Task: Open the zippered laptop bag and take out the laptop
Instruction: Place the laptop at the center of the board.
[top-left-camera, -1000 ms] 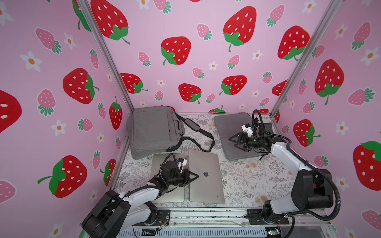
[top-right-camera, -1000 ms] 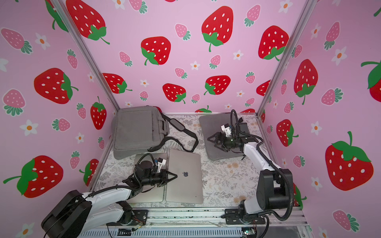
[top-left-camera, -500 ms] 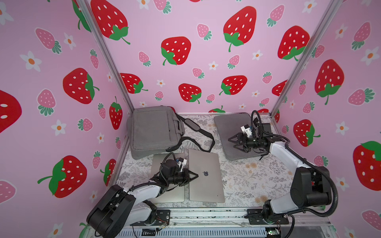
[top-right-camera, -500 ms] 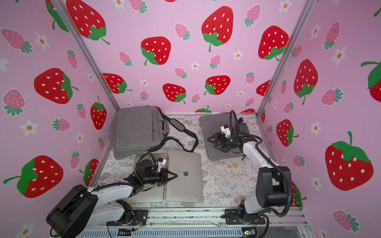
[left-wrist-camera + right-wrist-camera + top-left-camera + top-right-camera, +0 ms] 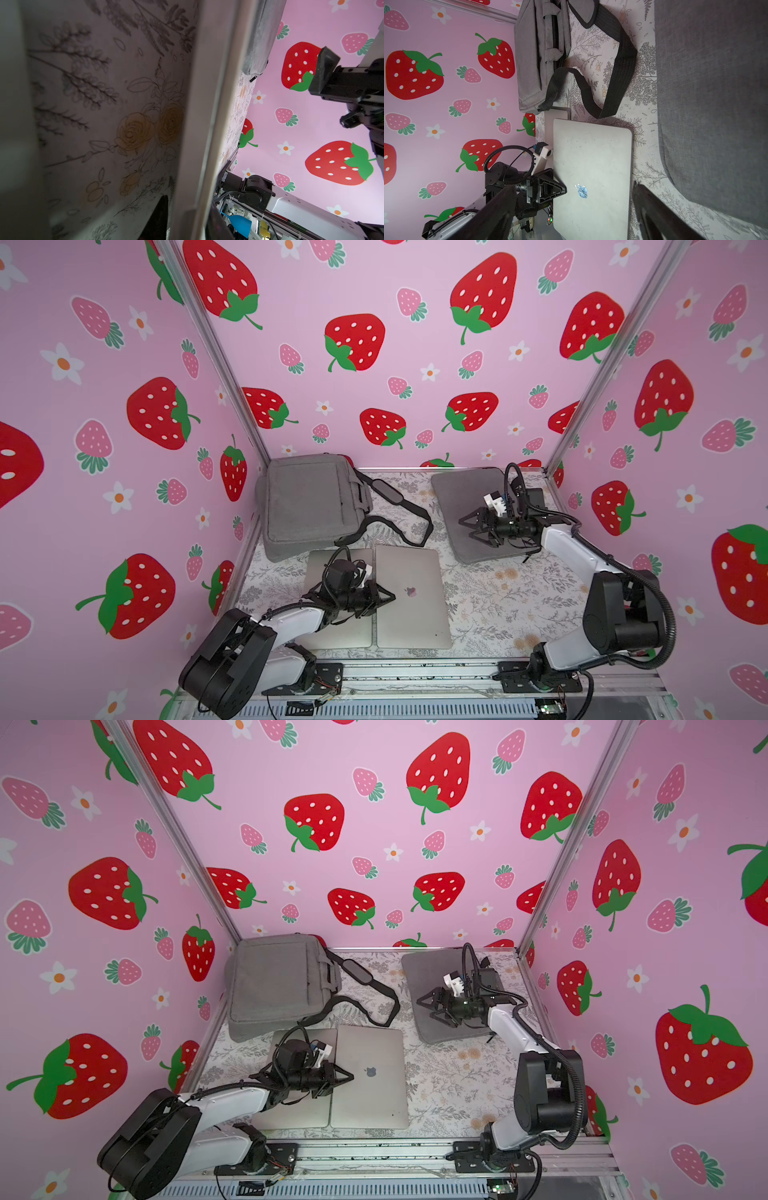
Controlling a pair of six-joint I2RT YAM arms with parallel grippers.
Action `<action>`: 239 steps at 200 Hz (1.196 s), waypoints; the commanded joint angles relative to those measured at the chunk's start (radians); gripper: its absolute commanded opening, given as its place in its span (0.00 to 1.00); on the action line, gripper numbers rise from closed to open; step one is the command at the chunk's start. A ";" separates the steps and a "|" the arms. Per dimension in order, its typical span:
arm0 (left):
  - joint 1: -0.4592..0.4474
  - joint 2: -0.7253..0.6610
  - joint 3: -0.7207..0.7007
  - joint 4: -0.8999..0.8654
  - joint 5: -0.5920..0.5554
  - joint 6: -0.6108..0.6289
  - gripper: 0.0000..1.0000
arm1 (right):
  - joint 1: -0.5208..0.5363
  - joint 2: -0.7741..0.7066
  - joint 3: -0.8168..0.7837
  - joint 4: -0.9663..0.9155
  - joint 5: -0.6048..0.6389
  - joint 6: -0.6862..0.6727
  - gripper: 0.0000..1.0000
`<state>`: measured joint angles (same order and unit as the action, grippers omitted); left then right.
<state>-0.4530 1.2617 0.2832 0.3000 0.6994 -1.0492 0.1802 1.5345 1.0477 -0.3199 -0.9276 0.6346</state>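
Grey bag (black strap), silver laptop

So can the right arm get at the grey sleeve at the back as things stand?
Probably yes. The right gripper is open directly over the grey sleeve, and nothing lies on the sleeve or between them.

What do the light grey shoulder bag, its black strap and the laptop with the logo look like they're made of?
Shoulder bag: woven fabric, probably polyester, matte heathered grey with soft creases.
Strap: black webbing, likely nylon; a ribbed weave shows in the right wrist view.
Laptop: likely aluminium, smooth matte silver, with a shinier inlaid logo.
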 commanded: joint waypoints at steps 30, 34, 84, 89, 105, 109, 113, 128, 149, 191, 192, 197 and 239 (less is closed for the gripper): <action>0.033 0.029 0.061 -0.134 -0.011 0.023 0.38 | -0.005 0.009 0.003 0.036 -0.021 0.002 0.91; 0.035 0.032 0.062 -0.130 -0.010 0.023 0.38 | -0.005 0.009 0.002 0.039 -0.022 0.003 0.91; 0.051 0.072 0.094 -0.179 -0.001 0.064 0.45 | -0.004 0.008 -0.007 0.032 -0.020 -0.006 0.92; 0.052 0.073 0.103 -0.194 -0.004 0.075 0.45 | -0.003 0.007 -0.010 0.031 -0.019 -0.007 0.92; 0.056 0.080 0.126 -0.222 -0.005 0.095 0.47 | -0.003 0.006 -0.018 0.030 -0.019 -0.015 0.93; 0.057 0.083 0.129 -0.221 -0.005 0.094 0.47 | -0.004 0.004 -0.018 0.031 -0.019 -0.015 0.93; 0.056 0.084 0.133 -0.223 -0.003 0.095 0.47 | -0.004 0.004 -0.020 0.030 -0.019 -0.017 0.93; 0.057 0.097 0.143 -0.229 0.002 0.102 0.47 | -0.004 0.003 -0.020 0.025 -0.016 -0.024 0.94; 0.056 0.097 0.171 -0.269 -0.006 0.121 0.50 | -0.005 0.003 -0.021 0.022 -0.011 -0.030 0.95; 0.045 0.110 0.264 -0.410 -0.047 0.196 0.54 | -0.005 0.003 -0.017 0.016 -0.008 -0.035 0.97; 0.046 0.111 0.267 -0.418 -0.048 0.199 0.54 | -0.005 0.003 -0.017 0.015 -0.007 -0.036 0.97; 0.047 0.109 0.278 -0.447 -0.054 0.215 0.54 | -0.006 0.003 -0.016 0.014 -0.007 -0.036 0.97; 0.053 0.135 0.362 -0.587 -0.096 0.295 0.54 | -0.007 0.010 -0.011 0.010 -0.010 -0.044 0.98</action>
<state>-0.4026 1.3800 0.5747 -0.2089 0.6125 -0.8120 0.1802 1.5364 1.0363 -0.2939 -0.9318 0.6231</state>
